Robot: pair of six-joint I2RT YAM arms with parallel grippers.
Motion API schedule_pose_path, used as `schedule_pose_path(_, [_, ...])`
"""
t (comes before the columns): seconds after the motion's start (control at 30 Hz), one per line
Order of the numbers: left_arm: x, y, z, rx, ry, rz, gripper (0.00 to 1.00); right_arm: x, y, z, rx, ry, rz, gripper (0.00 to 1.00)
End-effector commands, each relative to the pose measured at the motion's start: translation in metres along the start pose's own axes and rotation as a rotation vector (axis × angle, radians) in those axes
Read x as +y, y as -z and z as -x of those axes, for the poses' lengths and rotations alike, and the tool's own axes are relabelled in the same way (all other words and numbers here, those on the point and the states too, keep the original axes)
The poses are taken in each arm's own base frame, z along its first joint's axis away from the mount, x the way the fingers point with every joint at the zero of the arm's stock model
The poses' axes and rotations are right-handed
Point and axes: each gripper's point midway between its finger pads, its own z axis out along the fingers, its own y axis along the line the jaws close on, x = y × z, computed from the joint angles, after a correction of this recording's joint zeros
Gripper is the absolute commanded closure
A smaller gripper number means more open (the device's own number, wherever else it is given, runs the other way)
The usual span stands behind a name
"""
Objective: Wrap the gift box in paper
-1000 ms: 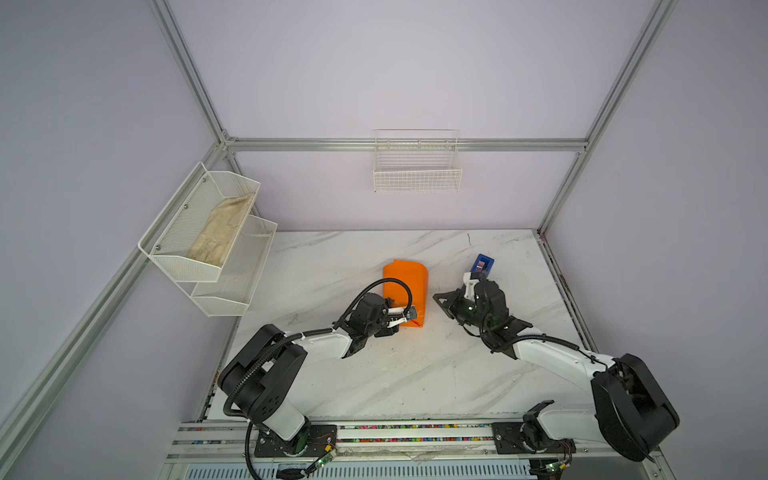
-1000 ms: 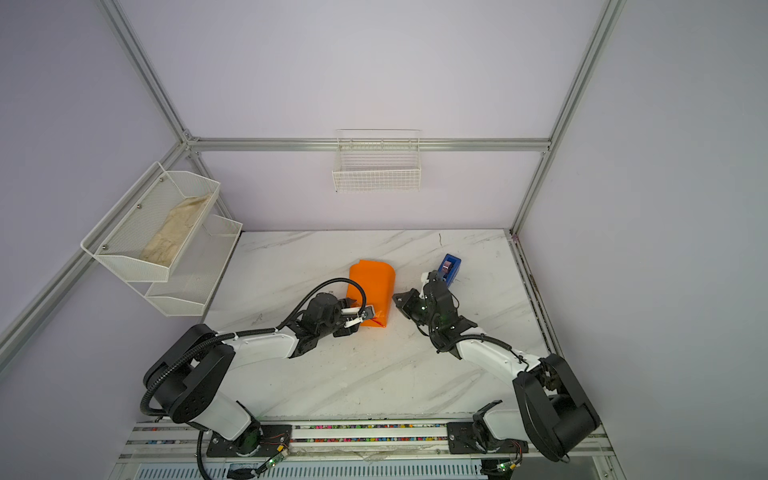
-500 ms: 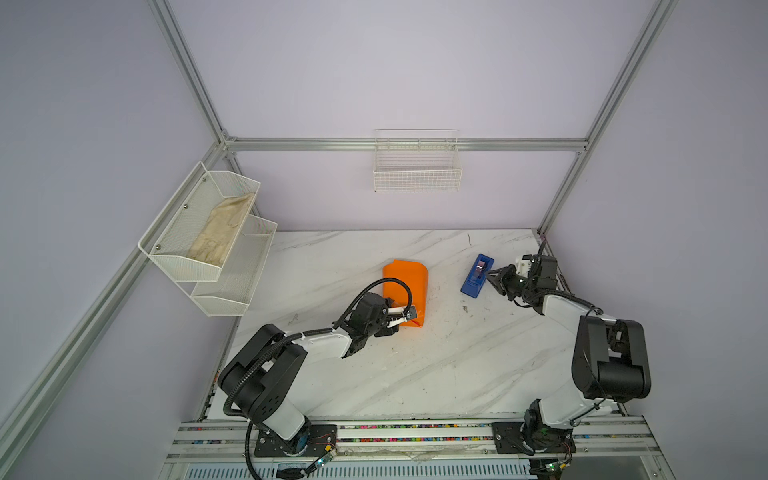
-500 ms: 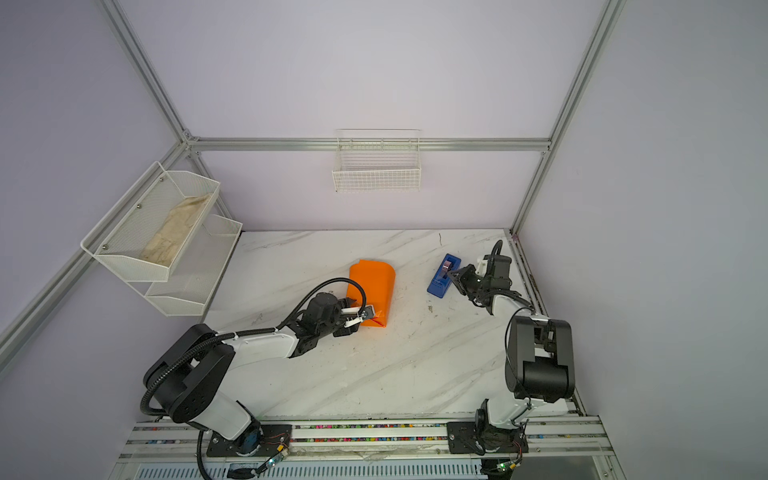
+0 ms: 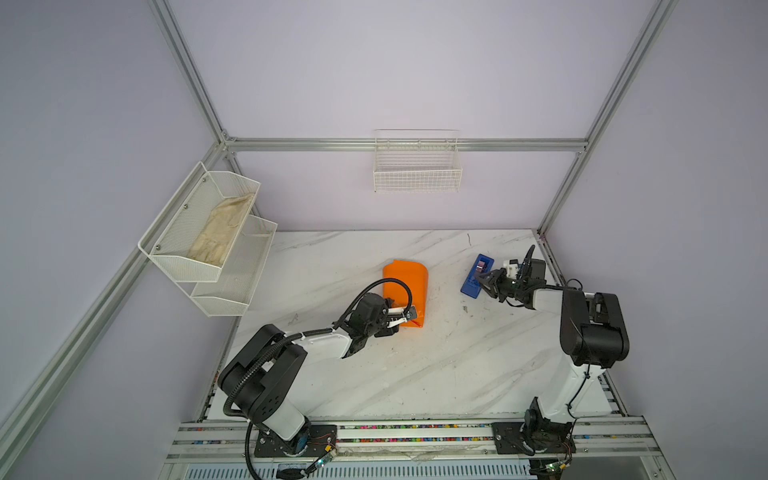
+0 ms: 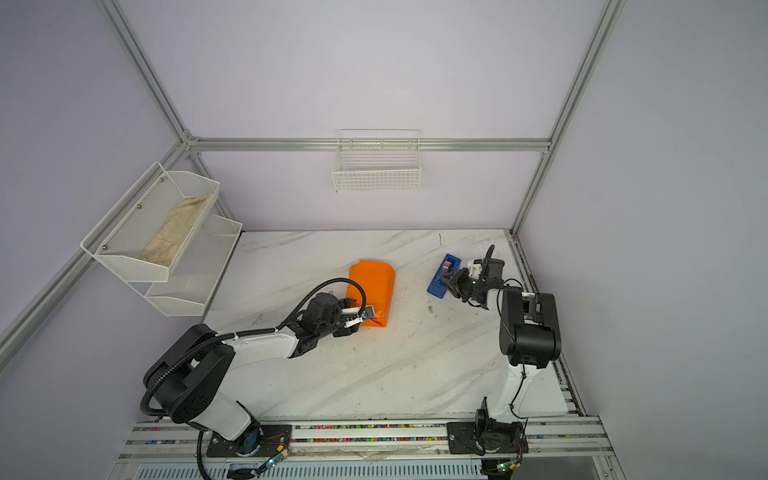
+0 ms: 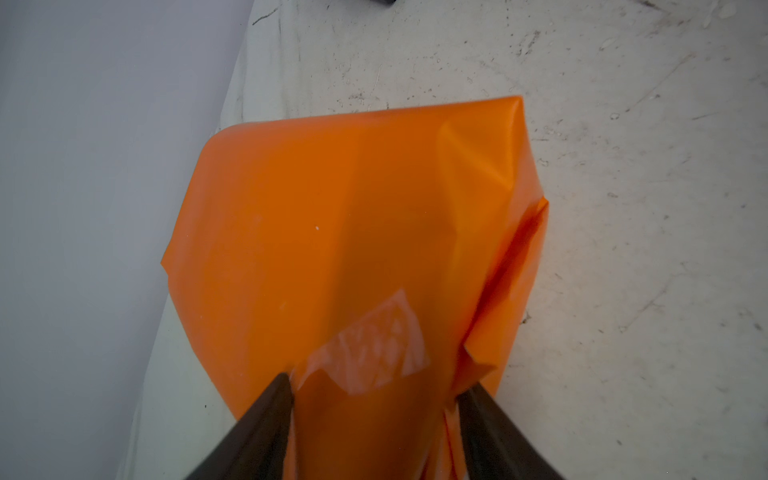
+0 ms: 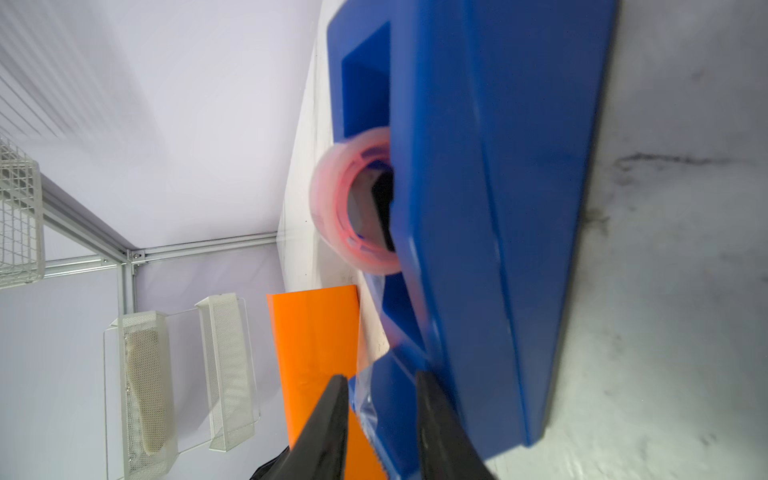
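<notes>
A beige cloth is held in the upper tier of the white mesh shelf on the left wall, and a white wire basket is hung on the back wall. A roll of tape is seated in the blue tape dispenser near the table's far right edge. The paper is laid mid-table, folded into a closed orange bundle, with a clear tape strip stuck near its near end; the gift box is not seen uncovered. That near end is clasped between the part-spread jaws of the left gripper, the bundle stretching away from it. The right gripper, well apart from the paper, is set at the dispenser's narrow end, its jaws slightly parted.
</notes>
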Motion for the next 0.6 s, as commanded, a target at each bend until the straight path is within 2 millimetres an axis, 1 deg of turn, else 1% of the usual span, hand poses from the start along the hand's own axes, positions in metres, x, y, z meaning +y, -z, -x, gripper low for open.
schedule_pose_path(0.0, [-0.02,-0.003,-0.016,0.049,0.007,-0.069,0.38,0.014,-0.007,0.011,-0.011,0.013,0.071,0.72])
schedule_pose_path(0.1, [-0.021,-0.003,-0.016,0.05,0.005,-0.072,0.38,0.018,-0.011,0.018,-0.02,0.004,0.093,0.75])
schedule_pose_path(0.23, [-0.021,-0.003,-0.016,0.05,0.005,-0.074,0.38,0.016,-0.015,0.025,-0.026,-0.002,0.082,0.79])
schedule_pose_path(0.3, [-0.021,-0.003,-0.016,0.049,0.003,-0.073,0.38,0.014,-0.019,0.028,-0.021,-0.01,0.078,0.83])
schedule_pose_path(0.37, [-0.021,-0.003,-0.015,0.049,0.002,-0.075,0.38,0.012,-0.02,0.027,-0.014,-0.017,0.074,0.89])
schedule_pose_path(0.47, [-0.022,-0.003,-0.016,0.049,0.003,-0.077,0.38,0.014,-0.016,0.025,-0.015,-0.009,0.055,0.99])
schedule_pose_path(0.57, [-0.021,-0.003,-0.016,0.049,0.002,-0.076,0.38,0.021,-0.01,0.021,-0.017,-0.005,0.057,1.0])
